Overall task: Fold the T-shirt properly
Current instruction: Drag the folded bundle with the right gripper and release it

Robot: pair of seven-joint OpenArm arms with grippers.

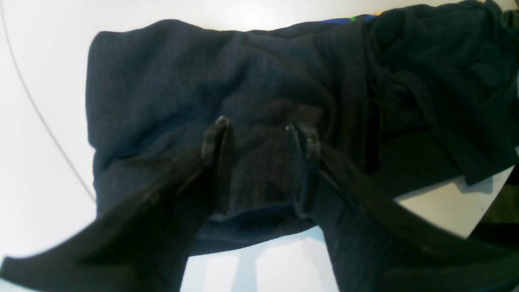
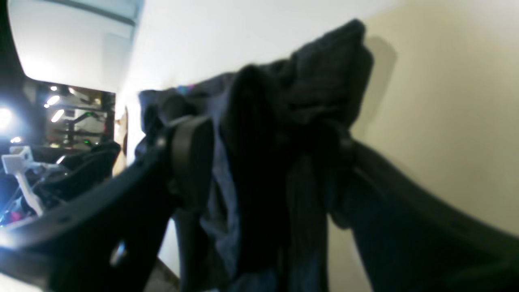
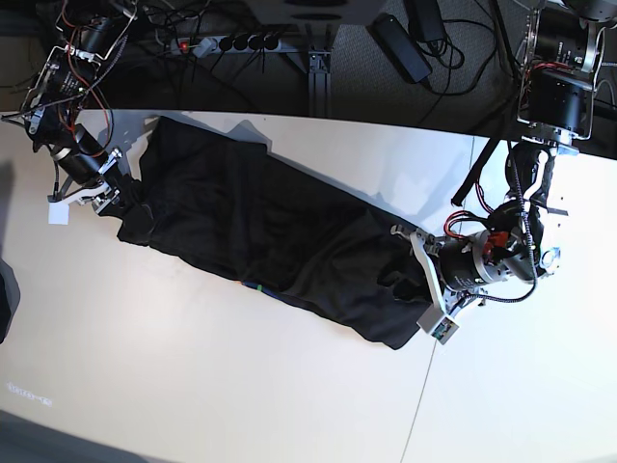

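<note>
The black T-shirt (image 3: 260, 222) lies drawn out in a long crumpled band across the white table (image 3: 193, 376), from the far left to the near right. A thin strip of its rainbow print (image 1: 348, 18) shows at one edge. My left gripper (image 3: 405, 278) is at the band's right end. In the left wrist view it (image 1: 259, 136) is part open above the cloth. My right gripper (image 3: 125, 198) is at the left end. In the right wrist view it (image 2: 267, 162) is part open around a thick bunch of the cloth (image 2: 324, 61), which hangs down between its fingers.
Behind the table's far edge run a power strip (image 3: 227, 43) and loose cables (image 3: 453, 48). A seam (image 3: 422, 386) crosses the tabletop at the right. A small white camera mount sticks out by the right arm. A dark object (image 3: 6, 299) sits at the left edge.
</note>
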